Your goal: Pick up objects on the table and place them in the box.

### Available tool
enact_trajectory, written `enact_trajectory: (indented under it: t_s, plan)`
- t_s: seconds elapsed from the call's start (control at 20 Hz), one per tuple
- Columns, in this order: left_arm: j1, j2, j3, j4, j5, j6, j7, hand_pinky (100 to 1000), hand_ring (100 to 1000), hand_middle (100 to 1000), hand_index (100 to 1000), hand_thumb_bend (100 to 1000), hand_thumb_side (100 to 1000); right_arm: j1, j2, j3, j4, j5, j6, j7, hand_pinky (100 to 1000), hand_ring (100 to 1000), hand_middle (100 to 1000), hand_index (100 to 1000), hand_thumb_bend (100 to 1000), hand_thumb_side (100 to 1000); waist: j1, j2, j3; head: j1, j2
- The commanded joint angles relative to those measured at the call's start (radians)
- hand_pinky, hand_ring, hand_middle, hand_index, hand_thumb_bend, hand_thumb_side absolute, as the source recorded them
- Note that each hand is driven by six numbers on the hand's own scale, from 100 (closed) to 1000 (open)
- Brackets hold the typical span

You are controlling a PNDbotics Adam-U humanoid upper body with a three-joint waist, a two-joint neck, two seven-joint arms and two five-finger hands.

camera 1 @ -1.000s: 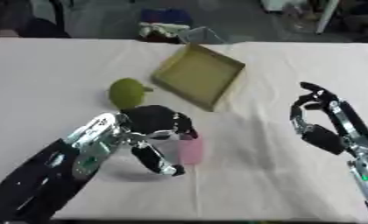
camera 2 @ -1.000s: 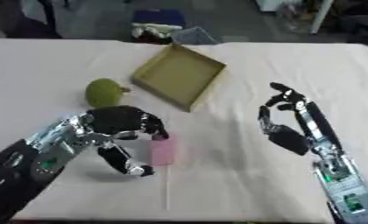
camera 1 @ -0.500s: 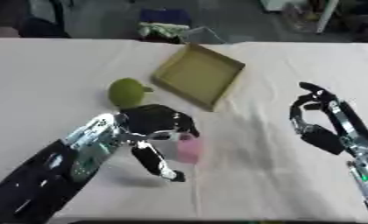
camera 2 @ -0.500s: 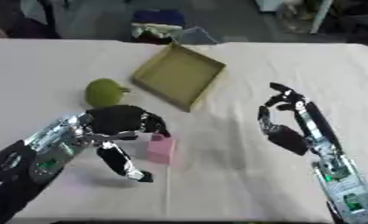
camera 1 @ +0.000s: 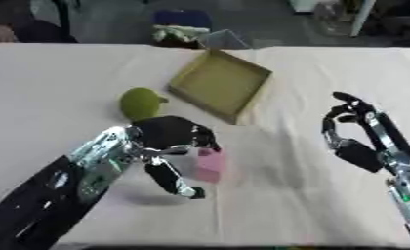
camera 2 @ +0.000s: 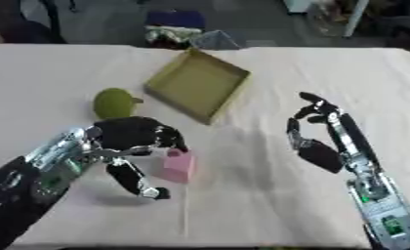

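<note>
We see the left hand (camera 1: 170,139) down on the desk (camera 1: 63,73), fingers (camera 1: 204,139) curled against a pink block (camera 1: 210,165), thumb low beside it; not grasping it. Green pear-like fruit (camera 1: 140,103) sits just beyond the fingers, open cardboard box (camera 1: 221,83) farther out. Right hand (camera 1: 354,139) hovers, fingers relaxed, holding nothing.

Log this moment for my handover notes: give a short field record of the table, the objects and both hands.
surface: table under a white cloth
box: open cardboard box, tilted, empty
pink block: pink block, on the table
green fruit: green fruit, left of the box
left hand: left hand, open, fingertips at the pink block
right hand: right hand, raised, holding nothing
</note>
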Motion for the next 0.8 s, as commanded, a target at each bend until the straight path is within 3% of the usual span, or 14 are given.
enact_trajectory:
  t_s: [0.05,0.3,0.8]
  plan:
    - [-0.02,0.001,0.005,0.018,0.012,-0.004,-0.007,776,734,777,866,480,563,-0.015,-0.006,-0.005,-0.013,0.001,-0.004,0.001,764,832,617,937,100,452,0.0,-0.012,-0.001,-0.002,0.005]
    - [-0.03,-0.019,0.003,0.05,-0.005,-0.005,0.023,740,688,740,848,417,523,-0.016,-0.005,-0.005,-0.012,0.001,-0.004,0.001,764,832,617,937,100,452,-0.002,-0.012,-0.002,-0.001,0.005]
    - [-0.022,0.002,0.03,-0.03,-0.025,0.006,0.073,786,740,787,871,527,593,-0.015,-0.005,-0.006,-0.011,0.002,-0.004,0.001,764,832,618,937,100,454,-0.002,-0.013,0.0,-0.003,0.005]
